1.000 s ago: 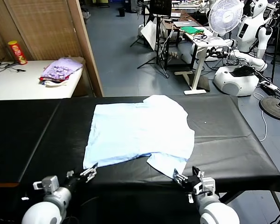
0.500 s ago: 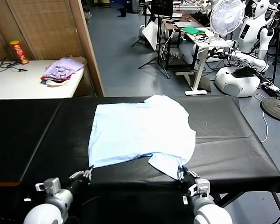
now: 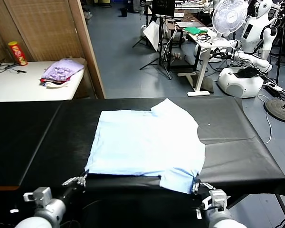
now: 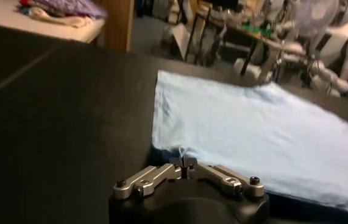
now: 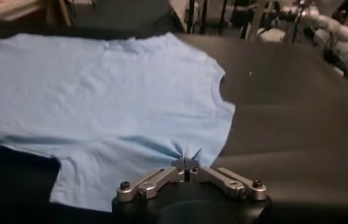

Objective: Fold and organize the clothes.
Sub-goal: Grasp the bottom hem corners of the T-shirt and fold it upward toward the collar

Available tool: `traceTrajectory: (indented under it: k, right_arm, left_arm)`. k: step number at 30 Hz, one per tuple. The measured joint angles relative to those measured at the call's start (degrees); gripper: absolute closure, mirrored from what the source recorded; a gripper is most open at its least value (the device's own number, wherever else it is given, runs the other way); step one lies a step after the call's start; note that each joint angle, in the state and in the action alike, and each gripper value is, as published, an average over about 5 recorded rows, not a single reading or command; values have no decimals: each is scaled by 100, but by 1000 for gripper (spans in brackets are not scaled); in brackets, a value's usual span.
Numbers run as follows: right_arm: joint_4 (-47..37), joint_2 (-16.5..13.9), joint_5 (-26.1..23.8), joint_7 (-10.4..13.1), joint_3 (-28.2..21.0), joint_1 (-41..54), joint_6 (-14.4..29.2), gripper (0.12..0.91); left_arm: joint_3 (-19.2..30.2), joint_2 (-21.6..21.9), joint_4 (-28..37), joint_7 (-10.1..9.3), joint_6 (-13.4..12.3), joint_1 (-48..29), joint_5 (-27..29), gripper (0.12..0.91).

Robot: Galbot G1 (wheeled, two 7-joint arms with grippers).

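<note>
Pale sky-blue short-sleeved T-shirt [image 3: 145,142] of thin fabric lies spread flat on the black-covered surface [image 3: 237,152], near its front edge. Left pincer [image 3: 79,180] sits at the shirt's near left corner, pressed together and pinching the cloth edge there. Right pincer [image 3: 197,185] sits at the shirt's near right corner, by the sleeve, pressed together on a small puckered fold. Purple-and-white heap of clothes [image 3: 61,72] rests on a white side table [image 3: 19,85], well beyond the shirt.

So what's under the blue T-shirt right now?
Only the black table cover shows around the T-shirt; anything beneath it is hidden. Left gripper and right gripper pinch its near edge.
</note>
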Motion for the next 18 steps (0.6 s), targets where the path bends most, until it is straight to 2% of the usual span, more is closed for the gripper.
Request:
traceTrajectory:
  k: [9, 18]
  right_arm:
    - [-951, -103, -34, -184, -242, 1026, 199, 903]
    - [-1736, -85, -252, -467, -412, 1679, 450, 903]
  left_arm:
    - [359, -226, 598, -8, -92, -999, 341, 900]
    - [696, -233, 1304, -8, -142, -1894, 750, 900]
